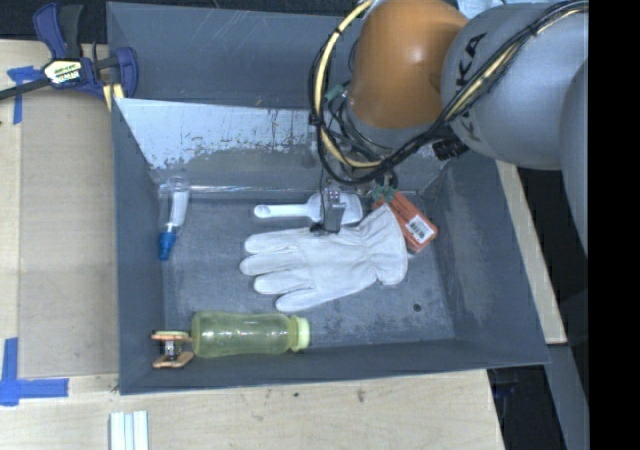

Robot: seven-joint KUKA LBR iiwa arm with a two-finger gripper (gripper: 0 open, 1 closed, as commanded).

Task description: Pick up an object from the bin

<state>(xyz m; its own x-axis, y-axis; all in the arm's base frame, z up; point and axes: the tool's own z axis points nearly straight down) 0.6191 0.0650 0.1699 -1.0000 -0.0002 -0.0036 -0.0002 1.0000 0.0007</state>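
Bin (225, 63): end effector (333, 215) over white glove (335, 260)

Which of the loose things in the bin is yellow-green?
The bottle lying on its side along the near wall. The glove is white; the small tube at left is clear with a blue tip.

Scuffed matt metal bin (220, 48) — white cloth glove (330, 258), glossy plastic bottle (245, 334)

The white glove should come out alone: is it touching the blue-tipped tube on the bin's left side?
Apart. The camera view shows a strip of bare bin floor between the white glove and the blue-tipped tube.
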